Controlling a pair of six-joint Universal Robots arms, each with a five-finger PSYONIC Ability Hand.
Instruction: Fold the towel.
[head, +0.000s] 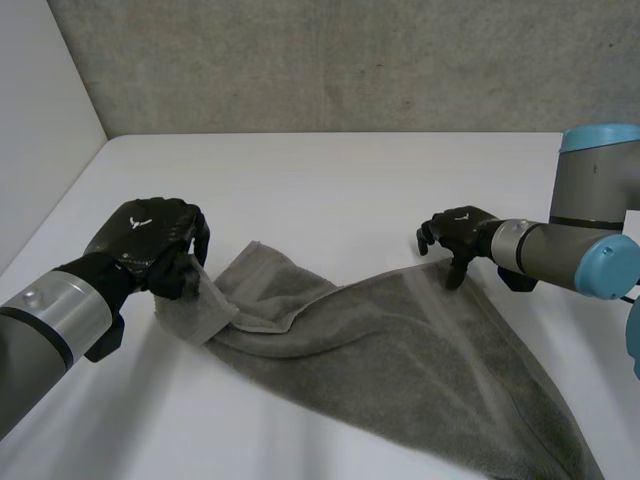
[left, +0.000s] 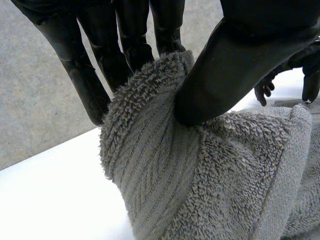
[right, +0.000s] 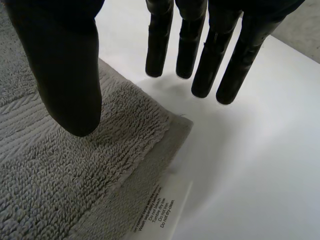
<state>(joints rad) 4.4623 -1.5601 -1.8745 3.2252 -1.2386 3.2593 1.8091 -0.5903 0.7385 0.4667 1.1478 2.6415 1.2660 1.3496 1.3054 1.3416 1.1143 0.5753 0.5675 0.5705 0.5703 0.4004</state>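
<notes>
While the grey towel (head: 400, 350) lies rumpled across the white counter (head: 330, 190), I see my left robot hand (head: 150, 240) pinching one bunched corner. My right robot hand (head: 460, 232) hangs with straight, parted fingers (right: 200, 65) just above another corner, beside its care label (right: 157, 210).

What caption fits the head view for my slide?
Left hand pinches one bunched corner of the towel; the open right hand is poised over another corner.
</notes>
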